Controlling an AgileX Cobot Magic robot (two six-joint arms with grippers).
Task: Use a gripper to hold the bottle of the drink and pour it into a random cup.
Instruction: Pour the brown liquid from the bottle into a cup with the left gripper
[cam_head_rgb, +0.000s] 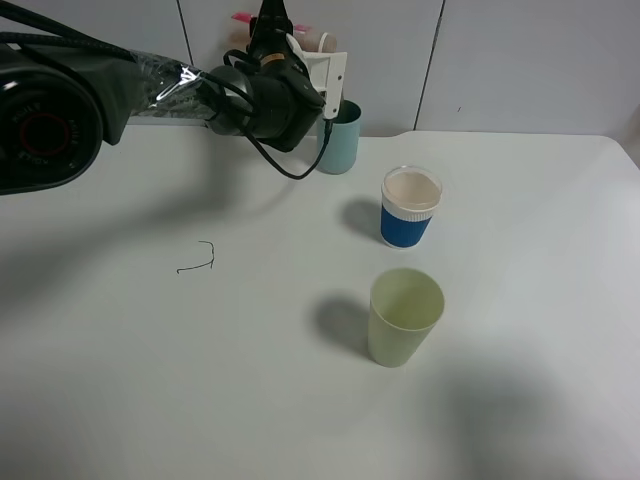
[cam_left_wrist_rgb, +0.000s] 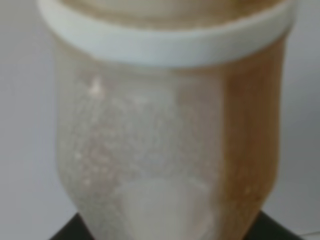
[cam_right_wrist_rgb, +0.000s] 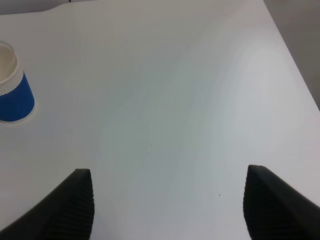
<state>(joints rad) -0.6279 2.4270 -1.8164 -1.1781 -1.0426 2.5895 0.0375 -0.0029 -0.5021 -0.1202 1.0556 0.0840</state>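
The bottle (cam_left_wrist_rgb: 165, 130) fills the left wrist view, clear with a white ring near its neck and brownish drink (cam_left_wrist_rgb: 250, 125) inside. My left gripper (cam_head_rgb: 282, 42) is shut on it, and dark fingers (cam_left_wrist_rgb: 67, 232) show at the bottle's sides. In the high view the gripper hangs at the table's far edge, with a pale bit of the bottle (cam_head_rgb: 325, 42) beside the white mount. The teal cup (cam_head_rgb: 342, 140) stands just below and right of it, partly hidden. My right gripper (cam_right_wrist_rgb: 167, 205) is open over bare table with nothing in it.
A blue cup with a white rim (cam_head_rgb: 410, 207) (cam_right_wrist_rgb: 12, 95) stands right of centre. In front of it stands a pale yellow-green cup (cam_head_rgb: 405, 315). A small dark wire-like mark (cam_head_rgb: 197, 262) lies on the white table (cam_head_rgb: 150, 380). A grey wall runs behind.
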